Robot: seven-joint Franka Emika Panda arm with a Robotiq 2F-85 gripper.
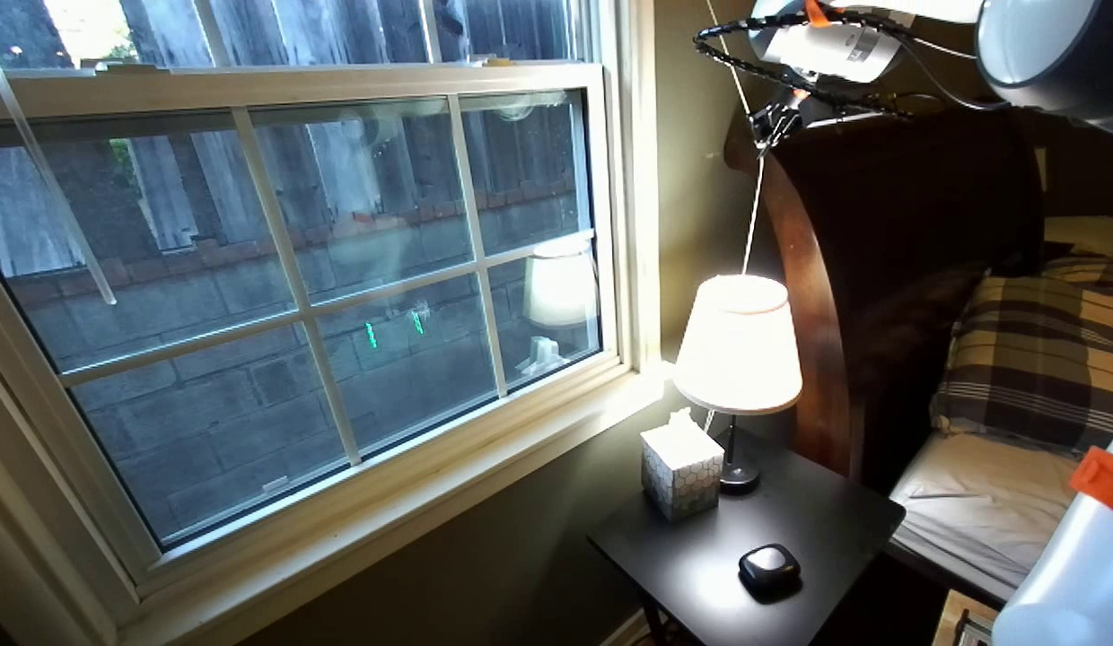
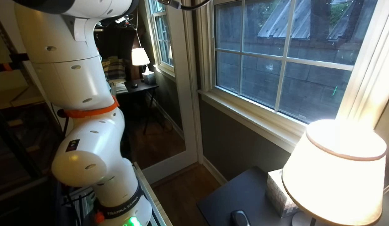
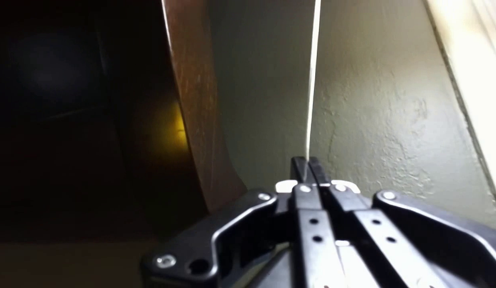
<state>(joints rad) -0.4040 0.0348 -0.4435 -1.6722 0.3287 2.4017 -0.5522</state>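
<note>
The cord [image 3: 312, 80] is white, the jaws black and silver, the box [image 1: 682, 475] grey-and-white hexagon-patterned, the pillow [image 1: 1050, 354] tan-and-brown plaid.

In an exterior view, side table [image 1: 826, 502]: table lamp [image 1: 738, 386] at the back; tissue box [image 1: 682, 471] just left of it; small rounded object [image 1: 769, 570] before both. Window [image 1: 386, 206] left of the side table, windowsill [image 1: 413, 493] along its foot. Headboard [image 1: 907, 242] right of the table lamp; bed [image 1: 978, 511] right of the headboard; pillow [image 1: 1050, 350] on the bed. Gripper [image 1: 766, 144] higher than the table lamp; cord [image 1: 752, 215] held in it, leading down to the lampshade [image 1: 740, 341]. Wrist view: wall [image 3: 372, 100] behind the cord. In an exterior view: robot arm [image 2: 87, 124] before the mirror [image 2: 160, 141], mirror left of the window
</note>
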